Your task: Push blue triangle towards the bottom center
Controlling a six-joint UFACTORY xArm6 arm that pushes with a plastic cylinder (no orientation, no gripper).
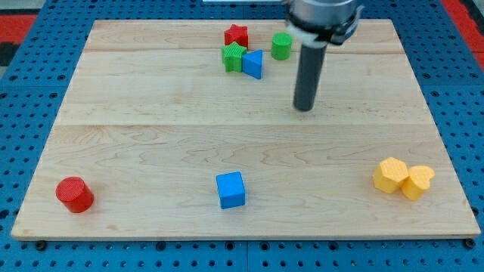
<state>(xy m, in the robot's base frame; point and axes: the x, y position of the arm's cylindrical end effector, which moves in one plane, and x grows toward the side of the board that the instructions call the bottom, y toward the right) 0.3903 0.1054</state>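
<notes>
The blue triangle (253, 64) lies near the view's top centre on the wooden board (151, 113). It touches a green star (233, 57) on its left. A red star (237, 35) sits just above them, and a green cylinder (282, 46) stands to the triangle's upper right. My tip (304, 107) rests on the board to the right of and below the triangle, apart from it and touching no block. The rod rises to the arm's head at the view's top.
A blue cube (231, 190) sits at the bottom centre. A red cylinder (74, 194) stands at the bottom left. Two yellow blocks (403, 178) touch each other at the bottom right. Blue pegboard surrounds the board.
</notes>
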